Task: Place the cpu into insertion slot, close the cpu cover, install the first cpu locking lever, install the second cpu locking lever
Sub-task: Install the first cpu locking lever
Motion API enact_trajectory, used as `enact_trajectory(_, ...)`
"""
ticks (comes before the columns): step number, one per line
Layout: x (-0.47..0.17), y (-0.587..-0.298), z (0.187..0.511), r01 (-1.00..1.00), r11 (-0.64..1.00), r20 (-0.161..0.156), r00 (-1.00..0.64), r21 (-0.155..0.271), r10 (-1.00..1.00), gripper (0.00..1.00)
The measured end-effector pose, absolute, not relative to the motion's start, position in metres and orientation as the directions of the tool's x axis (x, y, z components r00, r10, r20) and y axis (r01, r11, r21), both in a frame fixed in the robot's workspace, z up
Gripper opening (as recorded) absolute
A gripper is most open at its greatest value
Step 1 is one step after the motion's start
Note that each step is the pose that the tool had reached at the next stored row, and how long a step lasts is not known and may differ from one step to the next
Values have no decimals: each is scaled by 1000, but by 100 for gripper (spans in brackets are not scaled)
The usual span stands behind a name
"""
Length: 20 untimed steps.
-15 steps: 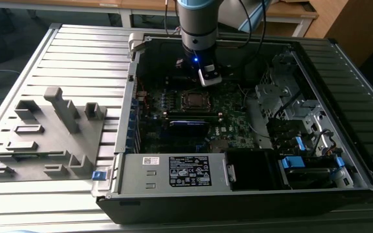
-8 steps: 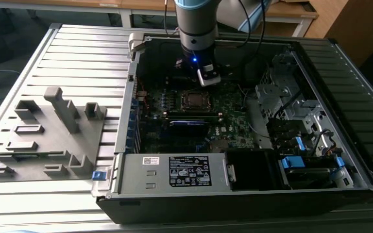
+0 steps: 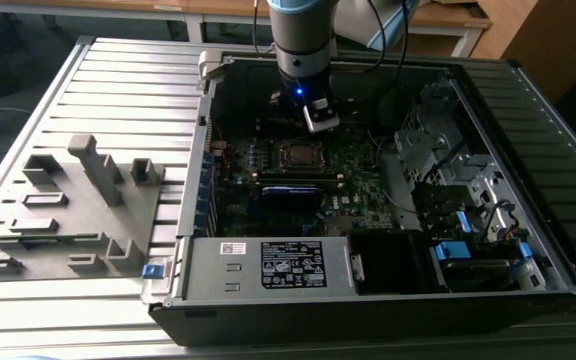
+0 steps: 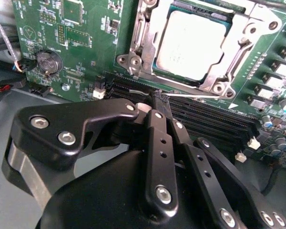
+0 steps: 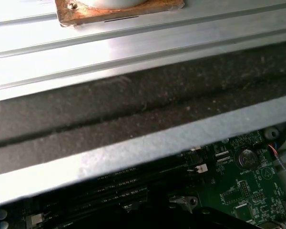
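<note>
The cpu [image 4: 193, 43] lies flat in its socket on the green motherboard, dull silver top up; in the exterior view it is the small square [image 3: 297, 154] at the board's middle. The cpu cover [image 4: 236, 59], a silver frame, lies down around it. My gripper [image 4: 156, 99] has its black fingers drawn together with nothing seen between them, tips just short of the socket over the black memory slots [image 4: 214, 117]. A thin silver rod [image 4: 205, 94] runs past the tips; whether it touches them I cannot tell. In the exterior view the gripper [image 3: 320, 124] hangs just behind the socket.
The open computer case [image 3: 183, 225] lies on a ribbed aluminium table. A grey fixture block [image 3: 68, 210] stands at the exterior view's left. A labelled power supply [image 3: 288, 262] fills the case front. A coin battery [image 4: 48, 61] and cables [image 3: 408, 187] sit near the socket.
</note>
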<state>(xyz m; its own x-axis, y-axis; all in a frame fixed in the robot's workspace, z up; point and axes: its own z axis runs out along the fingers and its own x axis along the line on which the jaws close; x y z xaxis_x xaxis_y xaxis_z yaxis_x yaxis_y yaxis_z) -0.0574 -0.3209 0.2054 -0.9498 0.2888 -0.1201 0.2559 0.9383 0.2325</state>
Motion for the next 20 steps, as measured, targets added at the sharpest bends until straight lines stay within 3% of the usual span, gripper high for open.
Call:
enact_trajectory(8,-57,-321,203,255,945,-134,-949,205,285,11)
enact_trajectory(20,-57,-319,203,255,945,-135,-949,204,285,11)
